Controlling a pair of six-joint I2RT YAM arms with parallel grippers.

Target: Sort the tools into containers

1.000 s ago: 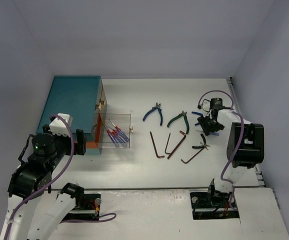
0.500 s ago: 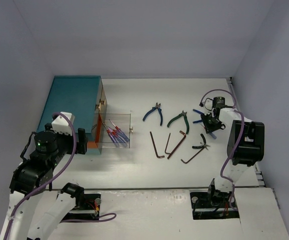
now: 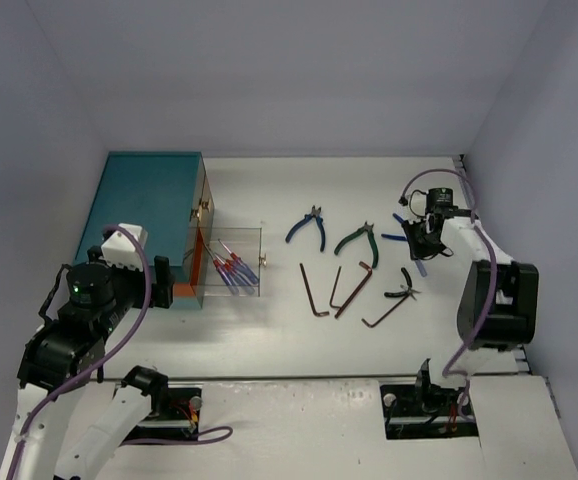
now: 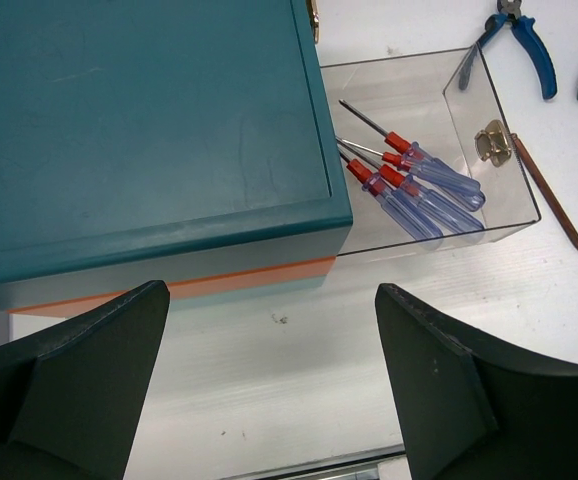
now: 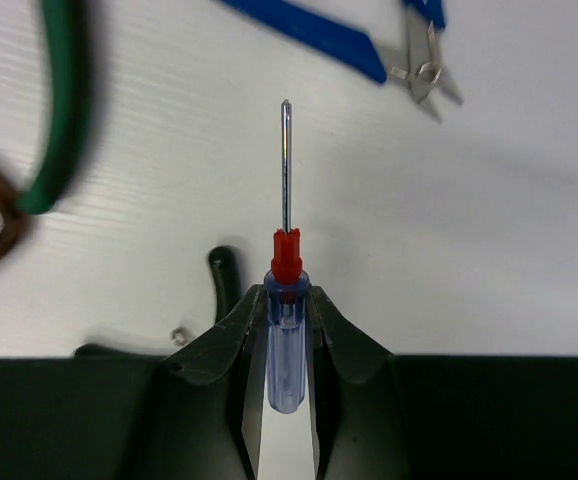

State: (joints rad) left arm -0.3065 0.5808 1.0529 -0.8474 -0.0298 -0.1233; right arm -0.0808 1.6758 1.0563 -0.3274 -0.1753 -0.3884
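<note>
— Since the entry starts with the setting, what is the bench like?
— White table (image 3: pixel 269 340), matte and faintly ribbed; pale grey walls (image 3: pixel 269 70) on three sides. Teal chest (image 3: pixel 144 205) at the left, one clear drawer (image 3: pixel 231 262) pulled out, several screwdrivers (image 4: pixel 419 185) lying in it. Hex keys (image 3: pixel 314 290) and green pliers (image 3: pixel 357 238) loose mid-table.
— And your right gripper (image 5: pixel 287 298)?
— Pinching one screwdriver (image 5: pixel 285 345) by its clear blue handle, both fingers pressed against it. The shaft runs straight out ahead of my fingertips, its tip near a pair of blue pliers (image 5: pixel 309 35). All this is at the far right, well apart from the drawer.
— Left gripper (image 4: pixel 271 300)?
— Spread wide, holding nothing, above the table just beside the chest's orange band (image 4: pixel 169 290).
</note>
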